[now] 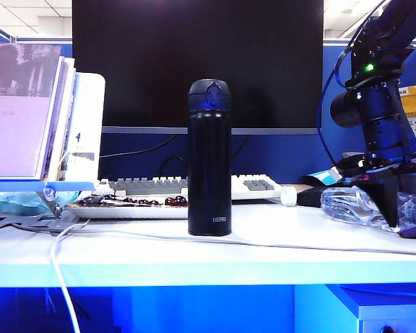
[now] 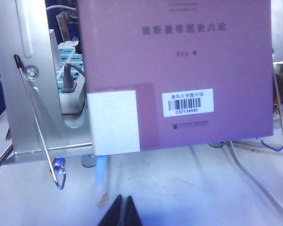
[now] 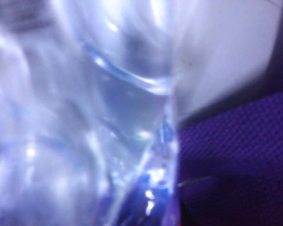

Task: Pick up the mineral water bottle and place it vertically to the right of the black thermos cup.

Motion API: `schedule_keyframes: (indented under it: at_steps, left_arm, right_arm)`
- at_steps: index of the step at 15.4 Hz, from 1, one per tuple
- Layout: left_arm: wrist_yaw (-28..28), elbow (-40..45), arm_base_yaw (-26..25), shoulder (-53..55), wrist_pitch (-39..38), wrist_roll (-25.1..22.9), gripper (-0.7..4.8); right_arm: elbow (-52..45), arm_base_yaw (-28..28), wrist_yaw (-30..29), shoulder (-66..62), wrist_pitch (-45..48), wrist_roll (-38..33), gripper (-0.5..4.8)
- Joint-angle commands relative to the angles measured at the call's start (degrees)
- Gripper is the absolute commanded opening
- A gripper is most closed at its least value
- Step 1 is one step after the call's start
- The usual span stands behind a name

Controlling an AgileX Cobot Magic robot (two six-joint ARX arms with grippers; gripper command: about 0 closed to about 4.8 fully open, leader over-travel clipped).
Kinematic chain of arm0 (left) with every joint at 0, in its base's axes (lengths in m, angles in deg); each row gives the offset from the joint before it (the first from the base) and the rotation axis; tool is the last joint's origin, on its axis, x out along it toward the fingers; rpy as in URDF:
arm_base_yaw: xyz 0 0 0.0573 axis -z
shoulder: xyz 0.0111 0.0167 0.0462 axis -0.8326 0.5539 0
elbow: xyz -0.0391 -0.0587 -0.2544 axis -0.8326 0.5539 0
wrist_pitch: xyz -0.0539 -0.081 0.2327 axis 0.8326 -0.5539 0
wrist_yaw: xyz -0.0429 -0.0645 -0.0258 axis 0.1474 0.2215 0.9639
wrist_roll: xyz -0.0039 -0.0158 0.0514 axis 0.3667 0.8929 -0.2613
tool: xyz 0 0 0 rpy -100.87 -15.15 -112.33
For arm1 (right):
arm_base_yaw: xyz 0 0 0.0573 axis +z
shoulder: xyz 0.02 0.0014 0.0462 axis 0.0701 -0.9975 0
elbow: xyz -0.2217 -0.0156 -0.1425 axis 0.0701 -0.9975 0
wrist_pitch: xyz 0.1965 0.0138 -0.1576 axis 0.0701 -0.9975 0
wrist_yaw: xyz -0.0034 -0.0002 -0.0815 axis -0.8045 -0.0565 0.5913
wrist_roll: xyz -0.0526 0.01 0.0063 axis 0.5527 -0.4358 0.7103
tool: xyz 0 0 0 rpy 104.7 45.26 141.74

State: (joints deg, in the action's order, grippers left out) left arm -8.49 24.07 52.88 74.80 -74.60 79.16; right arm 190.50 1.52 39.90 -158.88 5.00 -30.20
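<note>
Bottle (image 1: 357, 207) lies on its side along the counter (image 1: 194, 253), right of thermos (image 1: 209, 158). Your R tool (image 1: 387, 198) straddles it, grip unclear. L tool (image 2: 124, 212) together, parked.

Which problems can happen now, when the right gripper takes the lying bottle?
1. The mineral water bottle is thin and crinkled and lies on its side under the right gripper; it may buckle or slip.
2. It lies partly on a purple cloth, which could drag along.
3. The black thermos cup is tall and slim; a bump could topple it.
</note>
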Motion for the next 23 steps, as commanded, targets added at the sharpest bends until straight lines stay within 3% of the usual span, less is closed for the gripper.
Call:
schedule_keyframes:
  at_steps: [1, 10, 19, 23]
  left_arm:
    - [0.17, 0.04, -0.07, -0.2, -0.66, 0.02, -0.03]
    - [0.17, 0.04, -0.07, -0.2, -0.63, 0.02, -0.03]
    - [0.15, 0.04, -0.07, -0.2, -0.63, 0.02, -0.03]
    - [0.17, 0.04, -0.07, -0.2, -0.63, 0.02, -0.03]
  right_arm:
    - [0.22, 0.02, 0.24, 0.42, -0.83, -0.26, 2.1]
    - [7.61, 0.7, -0.44, 7.17, -3.48, -0.57, 2.1]
    - [12.83, 2.25, -9.33, 26.6, 0.13, -2.69, 2.1]
    - [12.94, 2.25, -10.67, 32.61, -0.37, -3.41, 2.09]
